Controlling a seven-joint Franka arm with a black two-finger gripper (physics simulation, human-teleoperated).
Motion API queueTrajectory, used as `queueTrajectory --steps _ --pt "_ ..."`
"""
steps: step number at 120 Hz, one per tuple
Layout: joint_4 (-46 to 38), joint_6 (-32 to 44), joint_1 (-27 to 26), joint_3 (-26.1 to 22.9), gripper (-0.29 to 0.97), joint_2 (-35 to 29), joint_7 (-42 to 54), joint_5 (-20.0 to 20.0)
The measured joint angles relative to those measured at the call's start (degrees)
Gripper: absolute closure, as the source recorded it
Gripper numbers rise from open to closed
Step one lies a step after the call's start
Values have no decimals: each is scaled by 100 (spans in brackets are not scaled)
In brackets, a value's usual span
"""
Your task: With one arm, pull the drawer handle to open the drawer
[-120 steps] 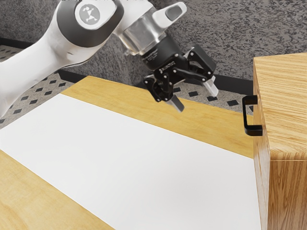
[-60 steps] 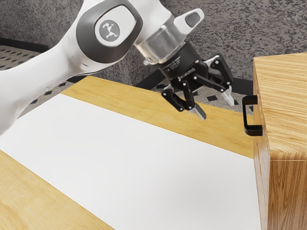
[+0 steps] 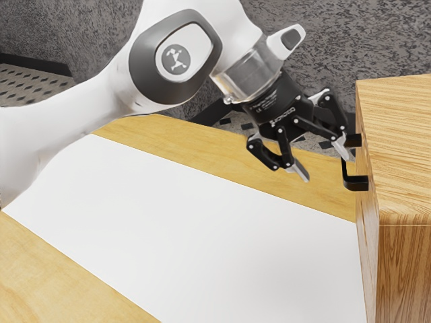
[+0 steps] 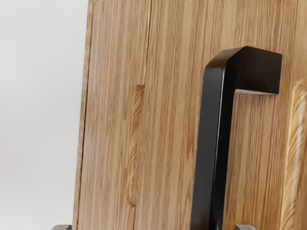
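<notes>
A wooden drawer cabinet [image 3: 397, 155] stands at the exterior view's right, its front facing the arm. A black bar handle [image 3: 351, 163] sticks out from that front. My gripper [image 3: 324, 163] is open just left of the handle, with one fingertip [image 3: 347, 151] at the handle's bar and the other [image 3: 301, 173] well short of it. In the wrist view the handle [image 4: 214, 143] runs up and down the wooden drawer front [image 4: 158, 96] close ahead, slightly to one side of my gripper's middle. The drawer looks flush with the cabinet.
A white mat [image 3: 188, 229] covers the wooden table [image 3: 202, 145] in front of the cabinet. A dark speckled wall [image 3: 377, 33] rises behind the table.
My arm has swung toward the exterior view's right and slightly down, bringing the open gripper from mid-table up to the handle. The drawer and handle have not moved.
</notes>
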Motion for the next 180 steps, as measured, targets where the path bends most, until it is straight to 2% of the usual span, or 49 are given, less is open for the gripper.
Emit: queueTrajectory --steps 27,72,98,140,151,166,180 --pt "-23 33 -17 -4 45 4 -220 10" --pt "-185 47 -90 8 58 -94 -480 68" --pt "-758 2 23 61 63 -525 -564 185" --pt "-899 -153 643 57 65 -755 -586 424" --pt "-1163 -182 832 -10 66 -962 -588 446" --pt "-1439 -208 912 49 68 -1294 -591 460" --pt "-1629 -241 737 194 69 -1520 -593 472"
